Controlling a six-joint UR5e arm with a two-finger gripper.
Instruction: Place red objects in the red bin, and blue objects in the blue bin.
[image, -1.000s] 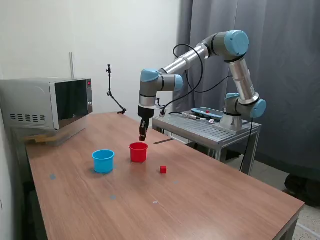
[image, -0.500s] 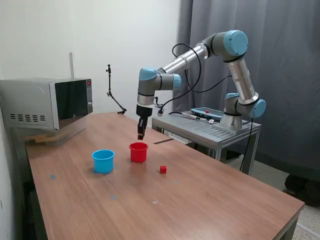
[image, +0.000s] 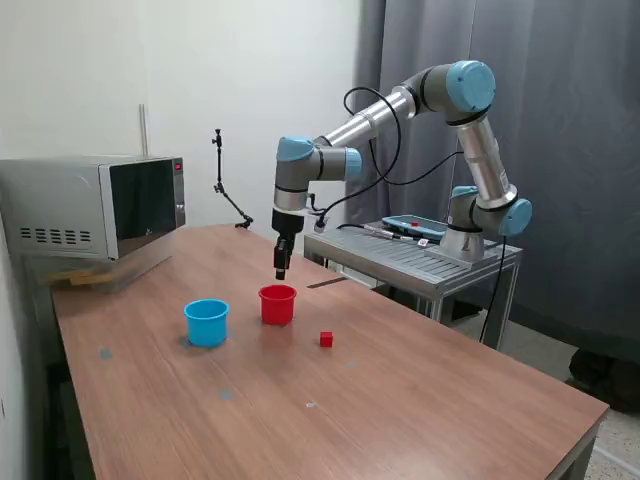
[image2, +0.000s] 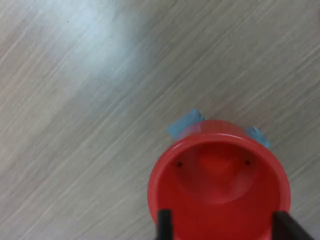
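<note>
Gripper (image: 281, 271) hangs above the red cup (image: 277, 304), just off its far rim, with a clear gap of air between them; the wrist view shows its two dark fingertips (image2: 163, 225) spread wide on either side of the cup's mouth (image2: 219, 186) with nothing between them. Inside the cup a reddish lump shows near the middle of the floor, though it blends with the plastic and I cannot say for sure it is a cube. One red cube (image: 326, 339) sits alone on the wooden table (image: 420, 400), at about four o'clock from the red cup in the exterior view and near it. The light blue cup (image: 207, 321) stands at about nine o'clock from the red one, apart from it; its inside cannot be seen, and no blue cubes show on the table. My reading is that the loose red cube is the remaining job. The risk lies in its smallness: a descent slightly off centre could let one finger nudge or tip it away instead of straddling it. A low sweep from here could also clip the light cup's rim and shift it.
</note>
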